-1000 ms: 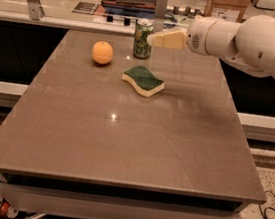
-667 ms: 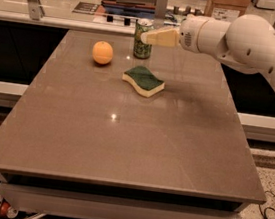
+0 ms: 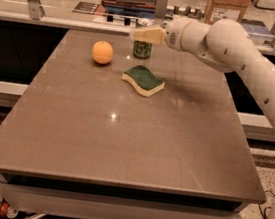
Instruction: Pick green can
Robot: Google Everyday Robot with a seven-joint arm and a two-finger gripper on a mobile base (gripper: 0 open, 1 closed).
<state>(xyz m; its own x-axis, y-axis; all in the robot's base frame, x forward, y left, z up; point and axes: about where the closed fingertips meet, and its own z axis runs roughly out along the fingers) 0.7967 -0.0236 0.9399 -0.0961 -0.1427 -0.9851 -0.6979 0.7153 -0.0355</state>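
Observation:
The green can [image 3: 142, 50] stands upright near the far edge of the brown table [image 3: 122, 145], right of the orange. My gripper [image 3: 143, 33] reaches in from the right on a white arm [image 3: 222, 42] and sits at the can's upper half, covering it just below its top. The can's lower green part shows below the gripper. The can rests on the table.
An orange [image 3: 102, 52] lies left of the can. A green-topped yellow sponge [image 3: 143, 80] lies just in front of the can. A counter with rails, a tray and a cardboard box [image 3: 226, 7] runs behind the table.
My gripper has moved left from beside the can to over its upper half. The can, orange and sponge have not moved.

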